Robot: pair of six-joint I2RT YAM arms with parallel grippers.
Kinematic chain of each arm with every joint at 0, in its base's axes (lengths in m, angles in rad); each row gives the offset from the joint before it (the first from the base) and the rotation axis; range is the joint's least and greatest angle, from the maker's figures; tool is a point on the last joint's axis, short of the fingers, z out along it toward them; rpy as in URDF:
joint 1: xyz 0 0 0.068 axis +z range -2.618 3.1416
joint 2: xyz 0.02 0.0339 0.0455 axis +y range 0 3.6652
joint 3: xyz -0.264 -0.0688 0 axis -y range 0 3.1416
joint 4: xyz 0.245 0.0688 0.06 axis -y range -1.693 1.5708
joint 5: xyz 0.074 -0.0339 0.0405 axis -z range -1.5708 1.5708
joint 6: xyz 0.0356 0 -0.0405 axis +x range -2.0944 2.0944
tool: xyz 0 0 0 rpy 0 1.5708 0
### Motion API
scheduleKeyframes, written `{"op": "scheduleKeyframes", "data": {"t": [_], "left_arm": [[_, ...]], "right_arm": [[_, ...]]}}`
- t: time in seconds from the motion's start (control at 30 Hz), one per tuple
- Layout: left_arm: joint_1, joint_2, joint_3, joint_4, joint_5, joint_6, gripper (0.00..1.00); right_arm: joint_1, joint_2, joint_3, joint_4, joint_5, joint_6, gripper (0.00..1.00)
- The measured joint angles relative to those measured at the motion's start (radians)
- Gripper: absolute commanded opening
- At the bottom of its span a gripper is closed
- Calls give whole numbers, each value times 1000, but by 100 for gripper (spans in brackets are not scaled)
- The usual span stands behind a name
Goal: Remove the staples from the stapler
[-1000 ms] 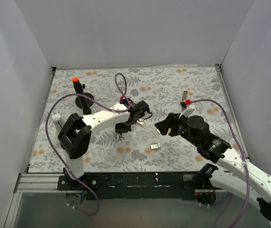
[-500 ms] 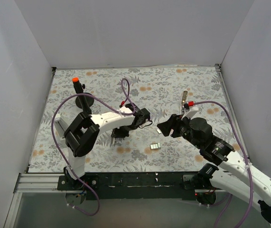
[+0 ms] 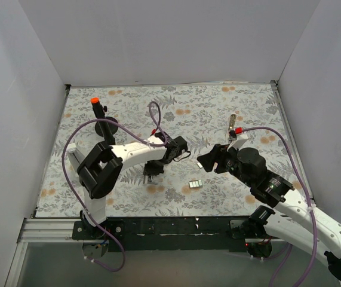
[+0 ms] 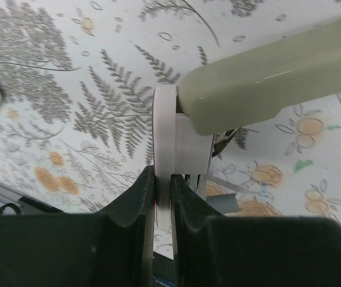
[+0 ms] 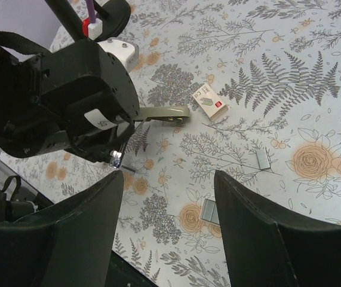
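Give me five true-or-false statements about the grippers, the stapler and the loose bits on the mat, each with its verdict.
1. The left gripper is shut on the stapler. True.
2. The right gripper grips a strip of staples. False: its fingers are spread wide with nothing between them.
3. Strips of staples lie loose on the mat. True.
4. The white-pink block is clamped in the stapler. False: it lies on the mat near the stapler's free end.
5. The orange-capped post has tipped over. False: it stands upright on its base.
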Motion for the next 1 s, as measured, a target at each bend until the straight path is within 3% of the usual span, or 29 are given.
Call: {"op": "scheduleKeyframes", "data": {"t": [0.2, 0.43, 0.67, 1.0], "left_arm": [[13, -106, -42, 118, 182, 13, 0], [13, -149, -52, 137, 222, 7, 0], [27, -239, -67, 181, 281, 0, 0], [68, -614, -302, 565, 603, -73, 0]], "right_arm": [[-1, -8, -106, 145, -151, -48, 65], [0, 3, -243, 283, -299, -54, 62], [0, 55, -232, 298, -278, 40, 66], [3, 119, -151, 330, -223, 223, 69]]}}
